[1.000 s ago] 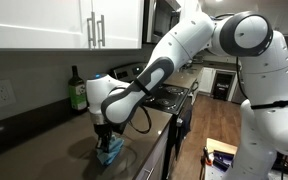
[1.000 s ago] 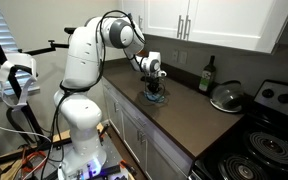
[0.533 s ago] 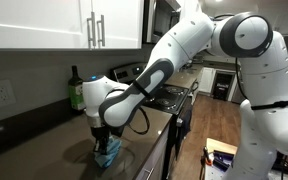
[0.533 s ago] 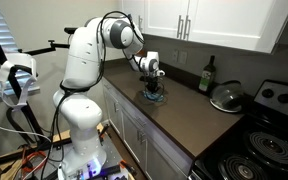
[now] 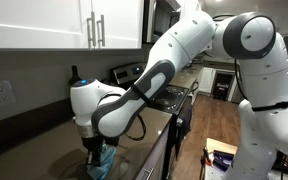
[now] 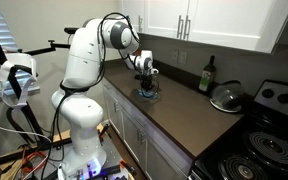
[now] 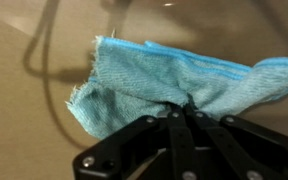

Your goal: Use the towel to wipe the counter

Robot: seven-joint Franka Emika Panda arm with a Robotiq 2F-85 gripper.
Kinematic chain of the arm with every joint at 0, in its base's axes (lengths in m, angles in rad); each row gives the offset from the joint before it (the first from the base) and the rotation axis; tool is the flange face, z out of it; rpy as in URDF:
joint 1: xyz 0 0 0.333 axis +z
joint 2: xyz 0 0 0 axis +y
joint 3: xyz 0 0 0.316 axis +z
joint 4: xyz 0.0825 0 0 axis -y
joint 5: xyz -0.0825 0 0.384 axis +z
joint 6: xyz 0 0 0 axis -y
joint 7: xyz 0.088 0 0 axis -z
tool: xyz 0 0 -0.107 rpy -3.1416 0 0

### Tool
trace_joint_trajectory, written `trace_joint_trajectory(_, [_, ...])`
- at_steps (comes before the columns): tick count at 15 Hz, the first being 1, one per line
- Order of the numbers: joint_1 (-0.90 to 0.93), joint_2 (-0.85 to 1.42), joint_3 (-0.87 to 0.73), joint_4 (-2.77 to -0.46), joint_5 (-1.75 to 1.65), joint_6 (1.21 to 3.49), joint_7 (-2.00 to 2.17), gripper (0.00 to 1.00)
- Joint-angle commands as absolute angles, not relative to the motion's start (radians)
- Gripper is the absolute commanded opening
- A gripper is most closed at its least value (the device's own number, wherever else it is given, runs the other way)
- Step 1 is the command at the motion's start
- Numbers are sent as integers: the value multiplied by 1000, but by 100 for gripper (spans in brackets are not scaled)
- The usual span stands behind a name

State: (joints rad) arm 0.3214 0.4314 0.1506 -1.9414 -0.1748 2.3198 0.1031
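A light blue towel (image 7: pixel 164 82) lies bunched on the brown counter (image 7: pixel 24 120) in the wrist view. My gripper (image 7: pixel 180 107) is shut on the towel's near edge and presses it onto the counter. In both exterior views the gripper (image 5: pixel 96 154) (image 6: pixel 145 89) points straight down with the towel (image 5: pixel 103 163) (image 6: pixel 146 96) under it, close to the counter's front edge.
A dark green bottle (image 6: pixel 207 73) stands against the back wall. A metal pot lid (image 6: pixel 226 97) lies beside the stove (image 6: pixel 259 135). White cabinets (image 6: pixel 204 20) hang above the counter. A wall outlet (image 5: pixel 1 93) is on the backsplash.
My gripper has dragged the towel along the counter, away from the stove and bottle, staying shut on it.
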Motion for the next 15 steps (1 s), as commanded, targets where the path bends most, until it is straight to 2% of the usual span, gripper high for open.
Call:
trace_joint_trajectory(1, [345,527,179,-1904,-186,2330,78,3])
trace_joint_trajectory(15, [386,695,127,-1593,-236,2320,99,3])
